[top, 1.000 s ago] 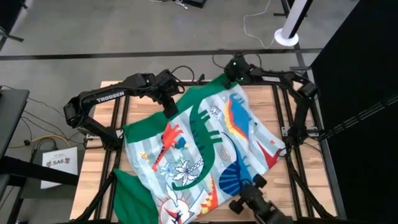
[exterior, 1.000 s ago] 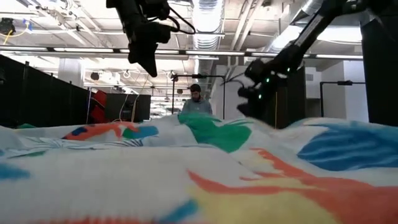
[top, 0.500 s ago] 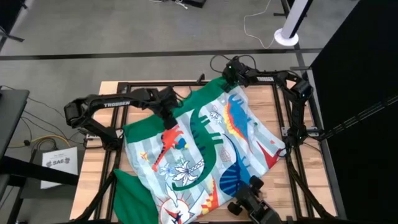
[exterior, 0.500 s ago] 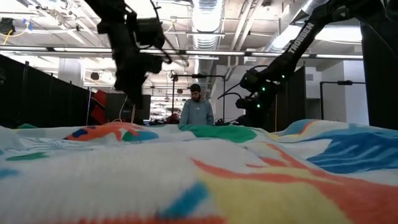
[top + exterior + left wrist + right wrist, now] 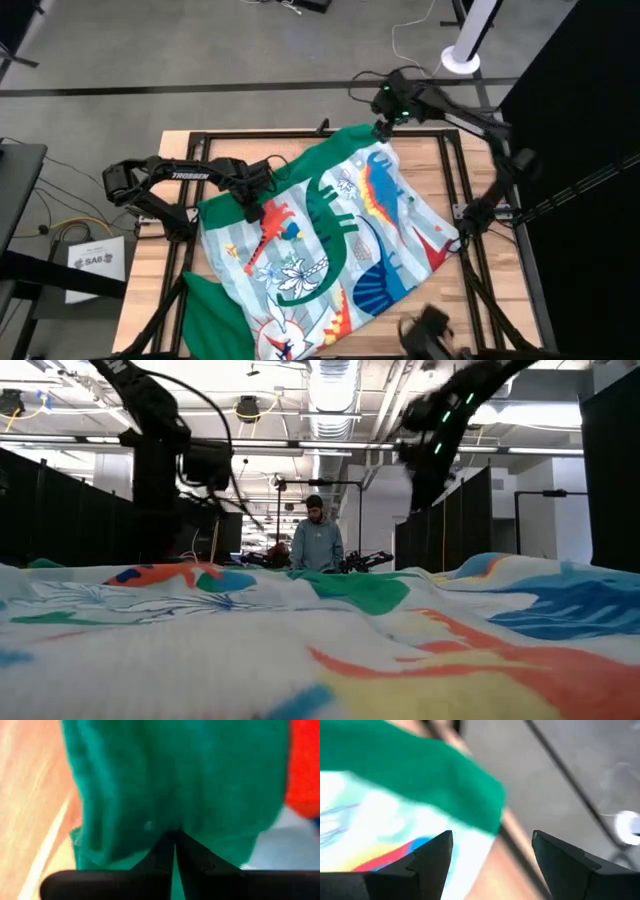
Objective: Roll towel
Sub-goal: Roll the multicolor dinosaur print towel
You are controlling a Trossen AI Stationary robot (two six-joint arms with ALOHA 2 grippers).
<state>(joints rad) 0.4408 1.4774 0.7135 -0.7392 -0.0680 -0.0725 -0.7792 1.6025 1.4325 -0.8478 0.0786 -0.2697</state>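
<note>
Towel [image 5: 330, 240] edge — cut off below — under left tool [image 5: 253, 212]

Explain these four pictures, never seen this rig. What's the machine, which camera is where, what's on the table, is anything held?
It is a robot with two dark arms at a wooden table, each ending in a two-finger pincer. One camera looks straight down, one sits at table height looking into the room, where a person stands, and one rides on each wrist. A towel, green with a printed pattern, lies spread over the table. The left pincer is down at the towel's green edge; its wrist camera shows the fingers closed together over that edge, not gripping it. The right pincer is at the towel's far corner, above it, fingers wide apart, holding nothing.
</note>
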